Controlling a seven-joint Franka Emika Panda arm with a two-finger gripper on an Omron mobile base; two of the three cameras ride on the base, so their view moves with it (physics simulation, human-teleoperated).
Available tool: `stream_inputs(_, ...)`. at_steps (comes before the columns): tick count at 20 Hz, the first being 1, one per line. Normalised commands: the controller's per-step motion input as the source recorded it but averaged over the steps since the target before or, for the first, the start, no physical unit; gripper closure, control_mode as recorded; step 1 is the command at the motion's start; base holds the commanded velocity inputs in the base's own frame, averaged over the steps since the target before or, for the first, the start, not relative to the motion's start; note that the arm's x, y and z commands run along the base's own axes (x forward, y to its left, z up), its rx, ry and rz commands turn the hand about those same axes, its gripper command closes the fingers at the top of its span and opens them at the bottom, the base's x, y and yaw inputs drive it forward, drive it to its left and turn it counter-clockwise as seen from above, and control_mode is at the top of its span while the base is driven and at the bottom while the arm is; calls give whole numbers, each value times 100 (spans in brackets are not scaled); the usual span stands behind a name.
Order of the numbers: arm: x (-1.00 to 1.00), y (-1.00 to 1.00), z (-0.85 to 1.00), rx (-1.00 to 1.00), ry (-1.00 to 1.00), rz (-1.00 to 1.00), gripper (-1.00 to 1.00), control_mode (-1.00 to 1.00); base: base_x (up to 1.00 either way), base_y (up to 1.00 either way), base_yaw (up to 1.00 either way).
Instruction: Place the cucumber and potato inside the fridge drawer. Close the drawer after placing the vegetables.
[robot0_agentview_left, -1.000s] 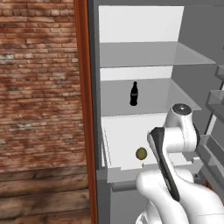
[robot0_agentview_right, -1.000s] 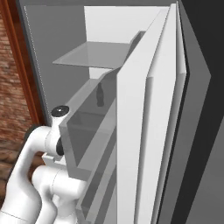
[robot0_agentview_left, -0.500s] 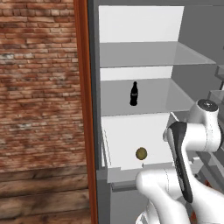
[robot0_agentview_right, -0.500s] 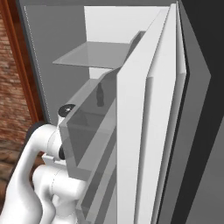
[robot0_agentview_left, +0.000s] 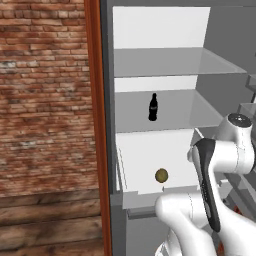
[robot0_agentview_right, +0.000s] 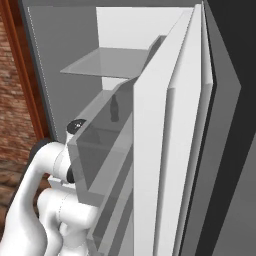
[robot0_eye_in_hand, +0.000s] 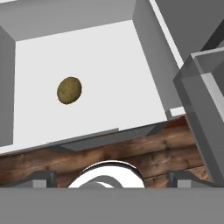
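Note:
The fridge drawer (robot0_agentview_left: 137, 152) stands pulled out at the bottom of the open fridge, its white floor (robot0_eye_in_hand: 122, 74) bare except for the potato (robot0_agentview_left: 161, 175). That olive-brown potato (robot0_eye_in_hand: 69, 90) lies alone near the drawer's front. The cucumber is out of view. In the hand view my gripper (robot0_eye_in_hand: 111, 177) is open, its two dark fingertips (robot0_eye_in_hand: 41, 177) wide apart with nothing between them. It hangs above and just outside the drawer's grey front panel (robot0_eye_in_hand: 87, 141), looking down into the bin. In the left base view my arm's elbow and forearm cover the hand.
A dark cola bottle (robot0_agentview_left: 153, 107) stands on the glass shelf (robot0_agentview_left: 170, 112) above the drawer. The open fridge door (robot0_agentview_right: 170, 150) with its translucent bins crowds my right side. A brick wall (robot0_agentview_left: 45, 100) and a wooden post (robot0_agentview_left: 95, 125) bound the left. Wooden floor (robot0_eye_in_hand: 131, 153) lies below the drawer.
My arm has swung to the right, away from the drawer's middle. The potato has stayed put and the jaws have stayed wide apart.

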Motion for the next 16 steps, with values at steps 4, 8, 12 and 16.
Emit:
stream_inputs(4, 0, 0, 0, 0, 0, 0, -100, -100, 0, 0, 0)
stream_inputs(8, 0, 0, 0, 0, 0, 0, -100, 100, 0, 0, 0)
stream_inputs(12, 0, 0, 0, 0, 0, 0, -100, 100, -33, 22, -13)
stream_inputs(16, 0, 0, 0, 0, 0, 0, -100, 100, -76, 69, -41)
